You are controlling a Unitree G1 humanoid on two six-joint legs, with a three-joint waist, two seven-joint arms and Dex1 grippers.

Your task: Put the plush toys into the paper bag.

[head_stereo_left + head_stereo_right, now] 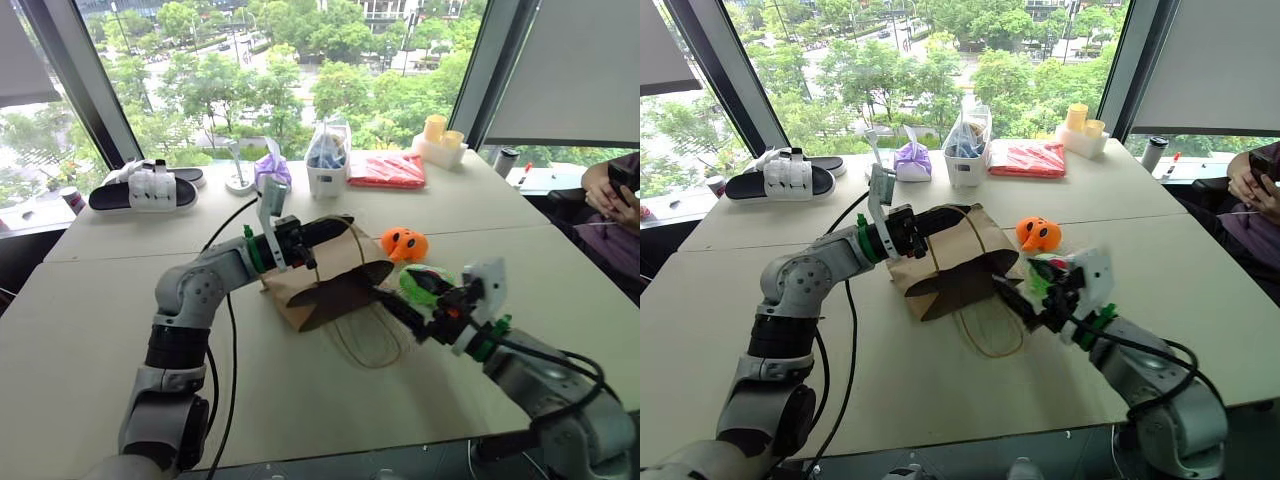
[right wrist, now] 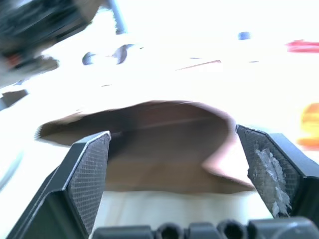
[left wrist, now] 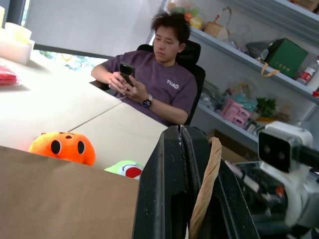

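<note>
Lying on its side in the middle of the pale table [image 1: 120, 300], the paper bag [image 1: 325, 275] has its mouth turned toward the right gripper [image 2: 174, 164], and one tan cord handle [image 1: 365, 345] loops loose on the tabletop in front of it. The left gripper [image 1: 335, 228] is squeezed tight on the bag's other cord handle at the top edge, holding that side of the mouth up; in the left wrist view the cord [image 3: 205, 191] runs pinched between the two black fingers [image 3: 164, 194]. The right gripper hangs just outside the bag's opening with its jaws spread wide and nothing between them. Both plush toys sit on the table beyond the bag, outside it: the orange plush toy [image 1: 404, 243] just past the bag's far corner, the green plush toy [image 1: 425, 283] right beside the right gripper, partly hidden by it. A person [image 3: 159, 84] sits at the table's far right, looking at a phone.
</note>
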